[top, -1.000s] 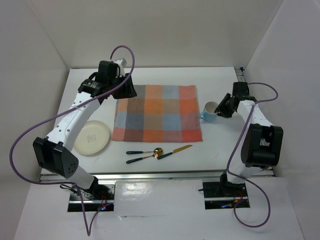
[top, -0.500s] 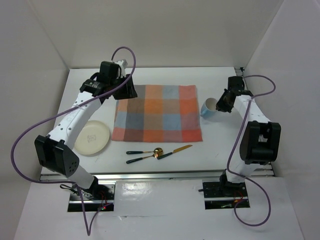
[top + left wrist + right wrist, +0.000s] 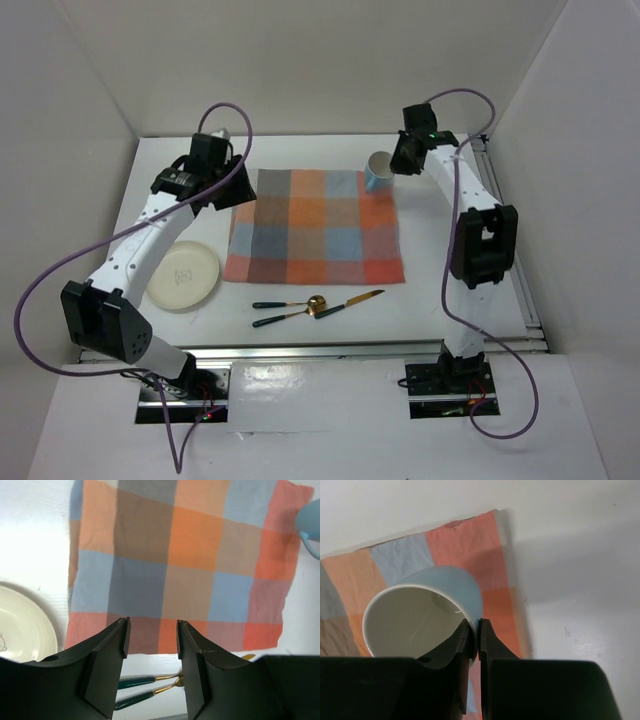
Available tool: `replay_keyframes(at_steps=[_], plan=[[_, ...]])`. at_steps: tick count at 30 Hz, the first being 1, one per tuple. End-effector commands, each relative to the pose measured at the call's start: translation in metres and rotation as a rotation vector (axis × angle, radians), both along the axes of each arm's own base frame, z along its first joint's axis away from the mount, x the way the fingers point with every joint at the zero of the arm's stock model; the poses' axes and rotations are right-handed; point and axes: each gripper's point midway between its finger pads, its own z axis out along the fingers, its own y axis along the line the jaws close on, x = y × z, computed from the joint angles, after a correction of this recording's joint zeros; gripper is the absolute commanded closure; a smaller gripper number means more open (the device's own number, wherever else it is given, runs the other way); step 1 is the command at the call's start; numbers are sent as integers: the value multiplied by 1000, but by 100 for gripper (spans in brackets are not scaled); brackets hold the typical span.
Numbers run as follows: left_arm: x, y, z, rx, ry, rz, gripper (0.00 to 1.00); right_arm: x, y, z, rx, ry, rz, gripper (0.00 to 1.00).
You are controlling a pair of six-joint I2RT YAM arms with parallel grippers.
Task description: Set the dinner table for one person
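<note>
The white dinner table (image 3: pixel 440 290) carries a checked cloth (image 3: pixel 312 225) at its middle. My right gripper (image 3: pixel 395 165) is shut on the rim of a light blue cup (image 3: pixel 378 172), holding it over the cloth's far right corner. In the right wrist view the fingers (image 3: pixel 479 630) pinch the cup wall (image 3: pixel 415 615) above the cloth (image 3: pixel 395 555). My left gripper (image 3: pixel 228 190) is open and empty above the cloth's far left corner. The left wrist view shows its gripper (image 3: pixel 152 640) apart over the cloth (image 3: pixel 190 570).
A cream plate (image 3: pixel 183 275) lies left of the cloth, also in the left wrist view (image 3: pixel 20 625). Two teal-handled pieces of cutlery (image 3: pixel 285 310) and a gold knife (image 3: pixel 350 302) lie in front of the cloth. White walls enclose the table.
My right gripper has carried the cup from the table right of the cloth to the cloth's far right corner. My left gripper has drawn back a little to the left.
</note>
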Motion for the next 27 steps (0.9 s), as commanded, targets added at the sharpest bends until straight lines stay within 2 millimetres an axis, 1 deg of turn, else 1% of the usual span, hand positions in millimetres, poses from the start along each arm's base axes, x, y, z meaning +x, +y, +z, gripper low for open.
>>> replay_keyframes(at_steps=[1, 2, 3, 4, 5, 6, 7, 8, 9, 10, 11, 12, 13, 14, 15, 16, 17, 18, 19, 20, 21, 22, 23, 24, 25, 26, 27], plan=[[-15, 24, 0, -58, -5, 169, 42, 29, 15, 22, -26, -65, 1, 100], [-15, 23, 7, -75, -24, 177, 42, 31, 14, 7, -38, -39, -5, 100], [-20, 31, -5, -67, -1, 206, 42, 41, 19, 5, -45, -40, -2, 100], [-22, 36, -7, -67, 3, 230, 42, 45, 20, 4, -45, -38, -2, 100], [-28, 40, -11, -76, 10, 250, 42, 55, 22, 16, -37, -75, -3, 100], [-29, 46, -12, -85, 14, 277, 42, 57, 22, 2, -51, -43, 5, 100], [-32, 51, -14, -84, 16, 289, 40, 60, 22, 1, -52, -41, 5, 100], [-38, 57, -20, -78, 33, 302, 37, 65, 23, 8, -49, -57, 5, 100], [-37, 67, -22, -84, 41, 342, 37, 66, 24, 3, -51, -46, 5, 100], [-40, 73, -23, -84, 42, 356, 35, 65, 28, -2, -59, -37, 21, 100], [-43, 78, -29, -78, 62, 371, 33, 65, 29, -2, -59, -37, 21, 100], [-46, 88, -23, -83, 48, 397, 31, 63, 28, -8, -62, -23, 22, 100], [-48, 93, -25, -82, 52, 412, 30, 64, 28, -10, -61, -25, 22, 100], [-49, 95, -23, -93, 45, 416, 29, 64, 27, -10, -68, -26, 15, 100], [-50, 98, -19, -97, 33, 425, 27, 64, 27, -14, -69, -20, 16, 100], [-49, 103, -19, -97, 32, 439, 27, 63, 28, -14, -61, -19, 23, 100], [-50, 103, -16, -99, 24, 438, 24, 62, 36, -21, -55, -7, 41, 98], [-52, 107, -17, -97, 33, 453, 21, 62, 36, -21, -55, -7, 41, 93], [-56, 113, -19, -96, 39, 468, 21, 64, 39, -19, -42, -14, 51, 88], [-56, 113, -19, -104, 41, 469, 21, 63, 41, -19, -32, -12, 60, 80], [-58, 116, -19, -105, 40, 478, 21, 63, 41, -19, -32, -12, 61, 71], [-62, 122, -25, -109, 63, 494, 21, 65, 44, -18, -25, -21, 77, 50], [-63, 125, -23, -111, 53, 506, 21, 65, 44, -18, -25, -21, 78, 43], [-68, 127, -27, -117, 70, 512, 21, 63, 51, -13, -16, -29, 94, 36], [-71, 138, -34, -115, 86, 546, 21, 63, 51, -13, -16, -29, 94, 24], [-74, 139, -35, -136, 89, 558, 21, 65, 52, -6, -12, -49, 94, 20], [-79, 146, -43, -141, 118, 583, 21, 64, 53, 0, -4, -58, 100, 19]])
